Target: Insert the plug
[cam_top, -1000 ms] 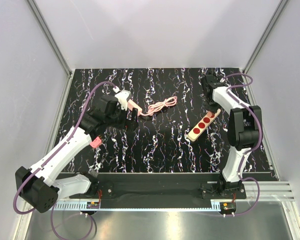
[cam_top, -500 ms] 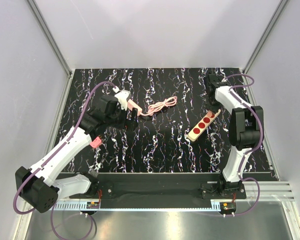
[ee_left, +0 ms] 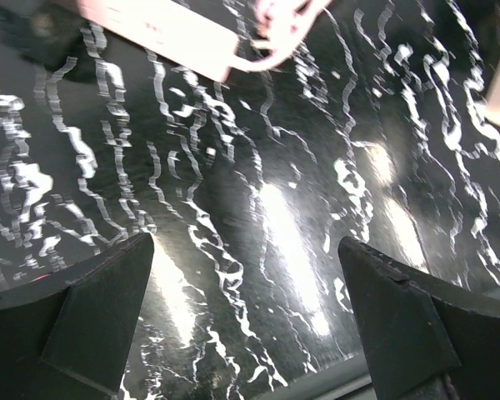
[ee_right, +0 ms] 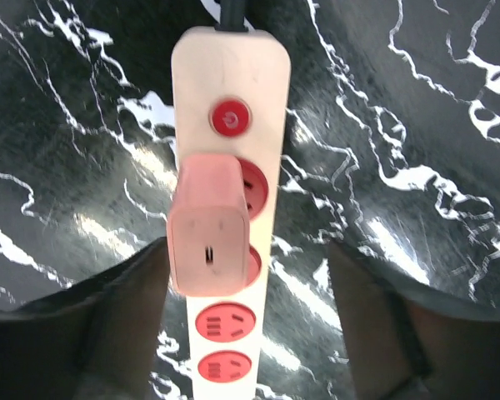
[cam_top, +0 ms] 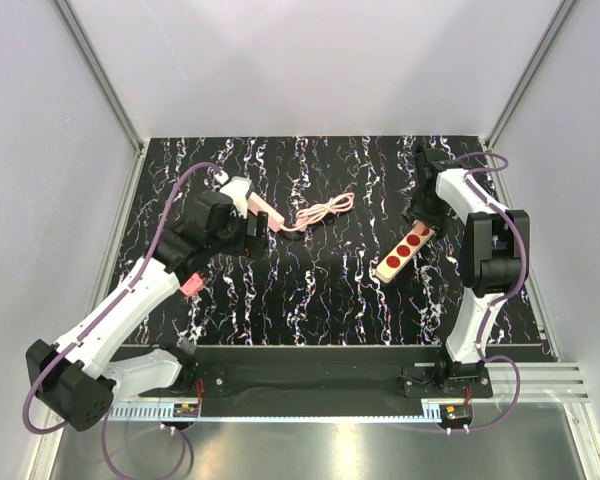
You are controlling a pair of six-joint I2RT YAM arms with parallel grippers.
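Note:
A cream power strip (ee_right: 233, 83) with red sockets and a red switch lies on the black marbled table; from above it (cam_top: 400, 254) lies diagonally at the right. A pink plug (ee_right: 208, 225) stands on the strip over the sockets just below the switch. I cannot tell how deep it sits. My right gripper (ee_right: 248, 250) hangs open over it, one finger on each side, neither touching it. At the left, my left gripper (ee_left: 246, 246) is open with only bare table between its fingers.
A pink charger block (ee_left: 162, 29) with a coiled pink cable (cam_top: 322, 211) lies just beyond the left gripper (cam_top: 252, 232). Grey walls close in the table's left, back and right sides. A black rail (cam_top: 310, 362) runs along the near edge.
The right gripper has opened and stands wide around the plug, over the strip's far end. The left gripper has shifted slightly left, still open.

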